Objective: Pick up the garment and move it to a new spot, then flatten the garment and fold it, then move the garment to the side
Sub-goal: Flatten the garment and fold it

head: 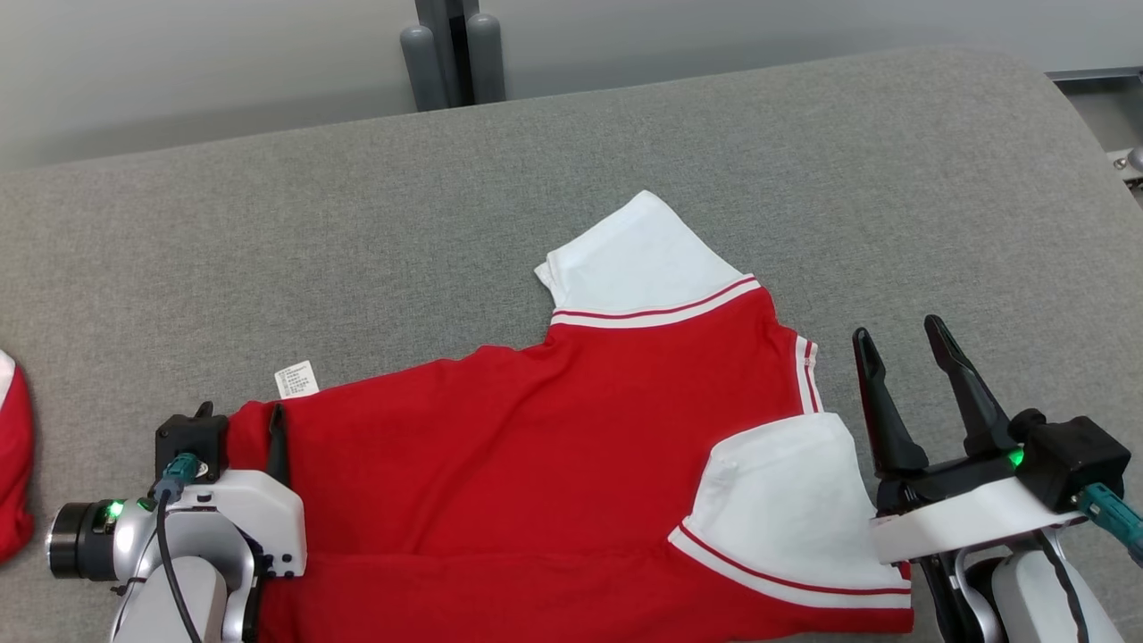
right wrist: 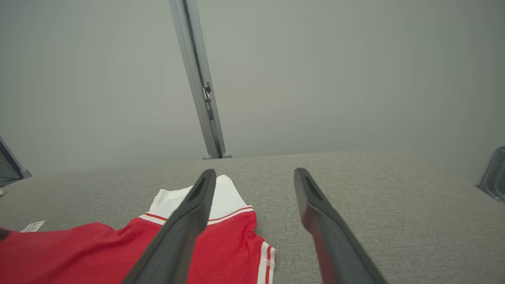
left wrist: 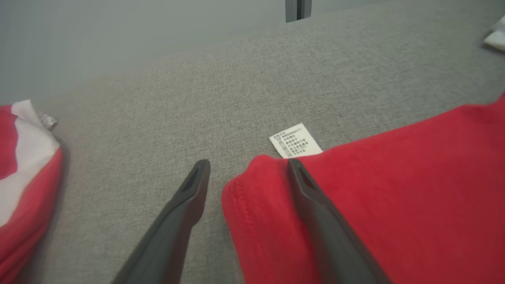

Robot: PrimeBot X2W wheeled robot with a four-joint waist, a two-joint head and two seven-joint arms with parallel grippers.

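We've got a red garment (head: 536, 446), white sleeves (head: 638, 259) striped red, grey woven surface (head: 357, 223), white label (head: 296, 379) beside our dark left gripper (left wrist: 247, 162).

The garment (head: 536, 446) lies on the bench (head: 268, 250); its corner sits between the left jaws, the label (head: 296, 379) just ahead of them; another garment (head: 13, 455) lies well left of them; one sleeve (head: 786, 500) lies just left of the right jaws, the other sleeve (head: 634, 259) ahead-left.
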